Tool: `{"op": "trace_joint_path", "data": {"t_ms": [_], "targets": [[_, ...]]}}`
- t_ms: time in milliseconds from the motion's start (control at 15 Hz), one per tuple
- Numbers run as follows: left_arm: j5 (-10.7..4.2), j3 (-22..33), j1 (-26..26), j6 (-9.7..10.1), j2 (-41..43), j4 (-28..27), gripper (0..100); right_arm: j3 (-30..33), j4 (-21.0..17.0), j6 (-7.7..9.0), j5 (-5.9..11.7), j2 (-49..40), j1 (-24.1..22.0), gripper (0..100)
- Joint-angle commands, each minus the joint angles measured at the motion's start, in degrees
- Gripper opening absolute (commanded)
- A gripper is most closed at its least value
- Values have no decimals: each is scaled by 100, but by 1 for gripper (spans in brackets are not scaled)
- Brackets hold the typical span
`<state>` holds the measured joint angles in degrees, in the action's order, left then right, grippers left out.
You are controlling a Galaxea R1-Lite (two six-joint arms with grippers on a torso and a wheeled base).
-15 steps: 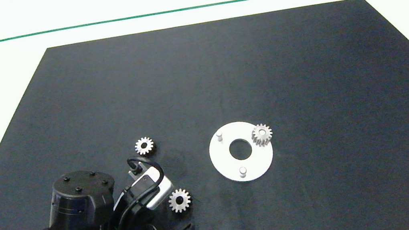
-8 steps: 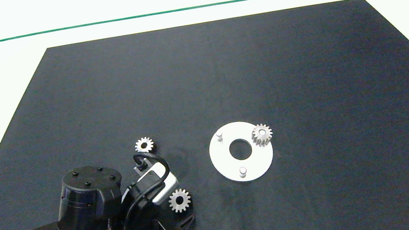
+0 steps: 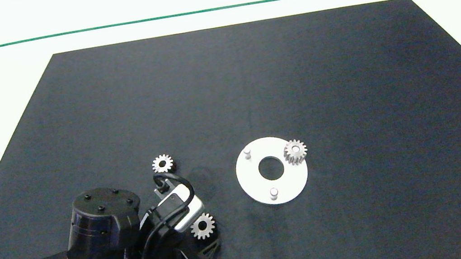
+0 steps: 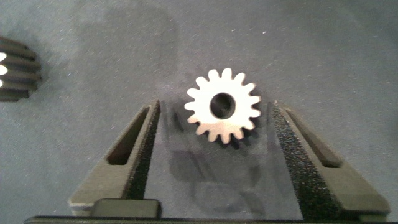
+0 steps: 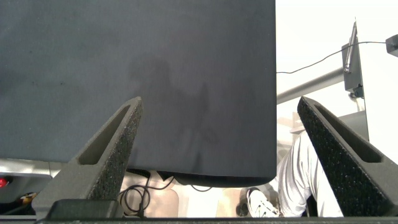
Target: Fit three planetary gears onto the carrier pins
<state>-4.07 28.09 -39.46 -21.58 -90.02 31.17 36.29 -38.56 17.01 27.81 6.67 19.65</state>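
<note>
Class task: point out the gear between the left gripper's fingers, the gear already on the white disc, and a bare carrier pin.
gear between fingers [image 4: 222, 113], left wrist view, toothed face.
mounted gear [image 3: 295, 151], head view, top face.
bare carrier pin [image 3: 273, 193], head view, pin top.

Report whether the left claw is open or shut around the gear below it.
Open. The left claw has its fingers spread either side of the planetary gear, which lies flat on the mat, gaps showing on both sides.

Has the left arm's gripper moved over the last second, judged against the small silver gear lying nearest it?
Yes. The left gripper has shifted toward the white carrier disc, closing over the small silver gear, which now lies between its open fingers, untouched.
</note>
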Motion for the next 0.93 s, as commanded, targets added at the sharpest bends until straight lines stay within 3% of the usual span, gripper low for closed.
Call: {"op": "trace_joint_path", "data": {"t_ms": [67, 933], "targets": [[-6, 13, -27, -4, -16, 21, 64, 1, -20, 13, 14, 28, 4, 100], [-6, 30, -18, -13, -139, 100, 39, 80, -29, 13, 14, 28, -5, 100]]}}
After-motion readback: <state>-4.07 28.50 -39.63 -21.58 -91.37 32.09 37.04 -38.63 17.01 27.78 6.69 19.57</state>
